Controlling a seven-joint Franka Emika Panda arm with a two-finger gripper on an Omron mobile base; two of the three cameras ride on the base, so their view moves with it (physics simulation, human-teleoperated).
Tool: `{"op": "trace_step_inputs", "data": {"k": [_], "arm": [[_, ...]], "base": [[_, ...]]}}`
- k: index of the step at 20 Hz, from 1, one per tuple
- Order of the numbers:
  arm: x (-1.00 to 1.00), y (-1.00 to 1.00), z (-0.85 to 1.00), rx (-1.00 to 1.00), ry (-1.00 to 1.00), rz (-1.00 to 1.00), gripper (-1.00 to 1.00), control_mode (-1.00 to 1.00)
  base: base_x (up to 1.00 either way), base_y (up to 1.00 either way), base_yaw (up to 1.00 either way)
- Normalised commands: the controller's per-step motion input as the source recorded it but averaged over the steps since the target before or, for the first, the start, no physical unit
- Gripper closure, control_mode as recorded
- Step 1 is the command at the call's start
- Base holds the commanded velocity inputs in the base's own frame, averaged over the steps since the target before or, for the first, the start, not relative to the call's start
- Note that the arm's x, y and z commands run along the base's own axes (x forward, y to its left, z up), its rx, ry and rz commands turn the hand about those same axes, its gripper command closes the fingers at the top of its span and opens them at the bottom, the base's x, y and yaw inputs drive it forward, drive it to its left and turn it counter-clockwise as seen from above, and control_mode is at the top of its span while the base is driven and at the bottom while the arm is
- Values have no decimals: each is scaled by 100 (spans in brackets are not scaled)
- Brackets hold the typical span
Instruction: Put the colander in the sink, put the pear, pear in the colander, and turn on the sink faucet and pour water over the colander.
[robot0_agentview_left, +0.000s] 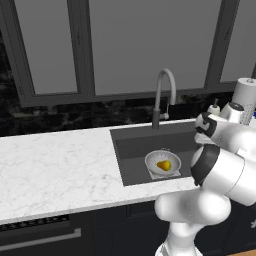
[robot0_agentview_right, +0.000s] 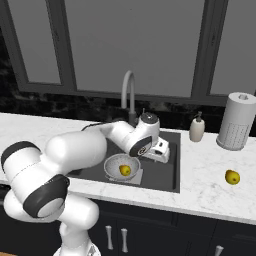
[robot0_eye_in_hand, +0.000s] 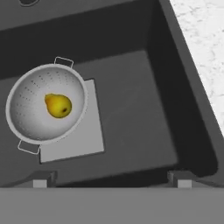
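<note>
The colander (robot0_eye_in_hand: 47, 103) stands on the floor of the dark sink (robot0_eye_in_hand: 140, 122), partly on a lighter square patch. One yellow pear (robot0_eye_in_hand: 58, 106) lies inside it. In the right base view the colander (robot0_agentview_right: 122, 167) holds that pear (robot0_agentview_right: 125, 170), and a second pear (robot0_agentview_right: 231, 176) lies on the counter right of the sink (robot0_agentview_right: 160, 175). My gripper (robot0_agentview_right: 160, 151) hangs over the sink's right half, beside the colander and apart from it. Its fingertips (robot0_eye_in_hand: 40, 181) stand wide, open, with nothing between them. The faucet (robot0_agentview_right: 128, 95) arches over the back of the sink; no water shows.
A white soap bottle (robot0_agentview_right: 197, 128) and a paper towel roll (robot0_agentview_right: 236, 121) stand at the back right of the marble counter (robot0_agentview_right: 210, 175). From the left base view the counter (robot0_agentview_left: 55, 160) stretches left of the sink (robot0_agentview_left: 135, 150), with dark windows behind the faucet (robot0_agentview_left: 165, 95).
</note>
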Motion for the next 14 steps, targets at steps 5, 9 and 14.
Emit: {"op": "trace_step_inputs", "data": {"k": [5,9,14], "arm": [[-56,-83,0,0,0,-24,-100,-100],[-61,-68,0,0,2,-31,-100,-100],[-45,-53,0,-1,14,-45,-100,-100]], "base": [[0,0,0],[0,0,0],[0,0,0]]}}
